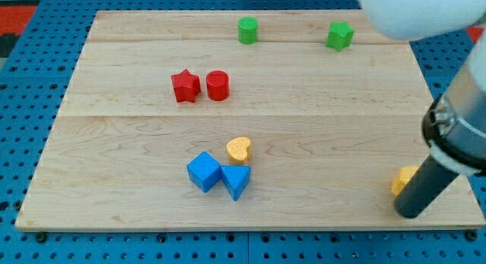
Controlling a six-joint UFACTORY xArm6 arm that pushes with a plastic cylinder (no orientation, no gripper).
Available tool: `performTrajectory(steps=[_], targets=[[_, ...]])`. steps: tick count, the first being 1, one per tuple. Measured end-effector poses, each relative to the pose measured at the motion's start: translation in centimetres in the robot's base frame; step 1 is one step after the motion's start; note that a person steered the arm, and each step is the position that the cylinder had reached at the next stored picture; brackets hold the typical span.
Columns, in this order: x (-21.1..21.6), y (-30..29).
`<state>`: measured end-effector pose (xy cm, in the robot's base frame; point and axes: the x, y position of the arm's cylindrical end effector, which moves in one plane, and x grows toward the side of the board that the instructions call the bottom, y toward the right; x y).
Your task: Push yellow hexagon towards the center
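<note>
Eight blocks on pale wooden board [304,143] over blue pegboard [30,112].

Pale wooden board [319,135] on blue perforated matting [30,97], red patch [14,17] at the view's top left

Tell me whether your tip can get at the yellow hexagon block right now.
Probably yes: my tip sits right beside the yellow hexagon block, near the wooden board's bottom-right corner, with nothing between; my rod hides part of it.

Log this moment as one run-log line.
task: yellow hexagon to center | my tip: at hexagon's lower right, touching | hexagon: view's right bottom, part hidden | state: not centered
</note>
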<state>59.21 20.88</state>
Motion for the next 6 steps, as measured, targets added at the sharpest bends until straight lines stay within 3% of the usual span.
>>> performTrajectory(steps=[2,3,4,6], targets=[[-3.0,0.4],[-2.5,7.8],[-4.9,9.3],[-5.2,-9.1]])
